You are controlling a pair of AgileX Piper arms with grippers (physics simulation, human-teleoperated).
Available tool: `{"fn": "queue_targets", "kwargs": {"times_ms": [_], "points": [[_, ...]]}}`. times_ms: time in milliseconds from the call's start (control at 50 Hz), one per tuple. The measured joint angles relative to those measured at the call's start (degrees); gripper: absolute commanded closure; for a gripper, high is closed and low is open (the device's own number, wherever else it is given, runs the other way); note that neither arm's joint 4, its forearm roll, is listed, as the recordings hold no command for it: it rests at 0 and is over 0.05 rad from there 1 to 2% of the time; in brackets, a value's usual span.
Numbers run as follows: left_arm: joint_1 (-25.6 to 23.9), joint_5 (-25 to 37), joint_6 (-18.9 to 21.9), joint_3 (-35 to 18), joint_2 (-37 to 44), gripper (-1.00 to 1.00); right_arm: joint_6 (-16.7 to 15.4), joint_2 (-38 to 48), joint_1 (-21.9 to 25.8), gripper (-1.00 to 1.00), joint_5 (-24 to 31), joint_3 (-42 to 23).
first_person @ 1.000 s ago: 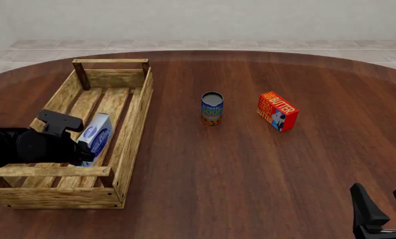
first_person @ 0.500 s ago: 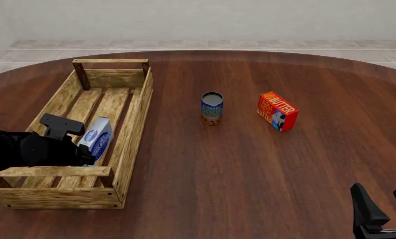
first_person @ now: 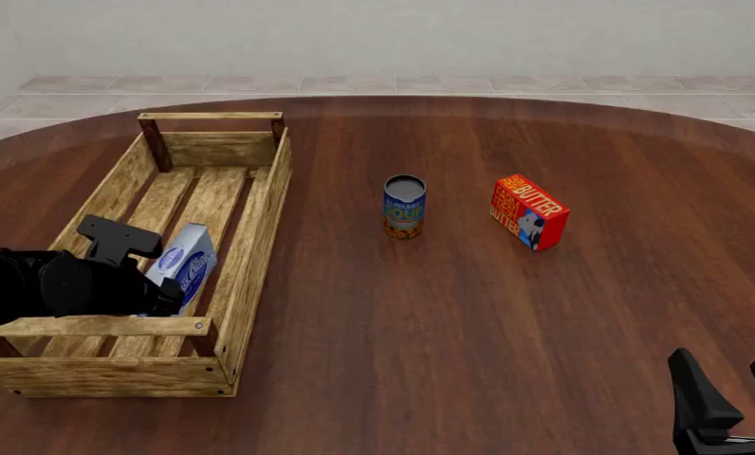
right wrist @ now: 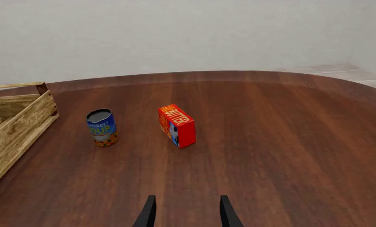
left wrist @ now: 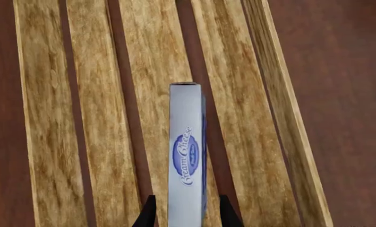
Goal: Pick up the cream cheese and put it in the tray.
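Between the jaws of the left gripper [left wrist: 186,213], the cream cheese [left wrist: 186,156] looks like smooth, matt white card. Beneath it the tray [left wrist: 144,56] is rough, grainy, unvarnished light wood. Ahead of the right gripper [right wrist: 186,213], the table [right wrist: 289,142] is dark wood with a soft sheen.

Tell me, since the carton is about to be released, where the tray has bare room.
The tray's far slats, between the cream cheese and the far handle bar, are bare. The near end is crowded by the left end effector and the carton.
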Motion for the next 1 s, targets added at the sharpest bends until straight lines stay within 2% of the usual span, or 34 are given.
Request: {"fn": "queue_targets", "kwargs": {"times_ms": [660, 1000], "points": [[-2.37, 6.38, 0.00, -4.63, -5.76, -1.00, 0.02, 0.00, -0.07, -1.00, 0.05, 0.00], [-3.73, 9.07, -0.37, -5.11, -11.19, -1.00, 0.03, 0.00, -0.12, -1.00, 0.03, 0.00]]}}
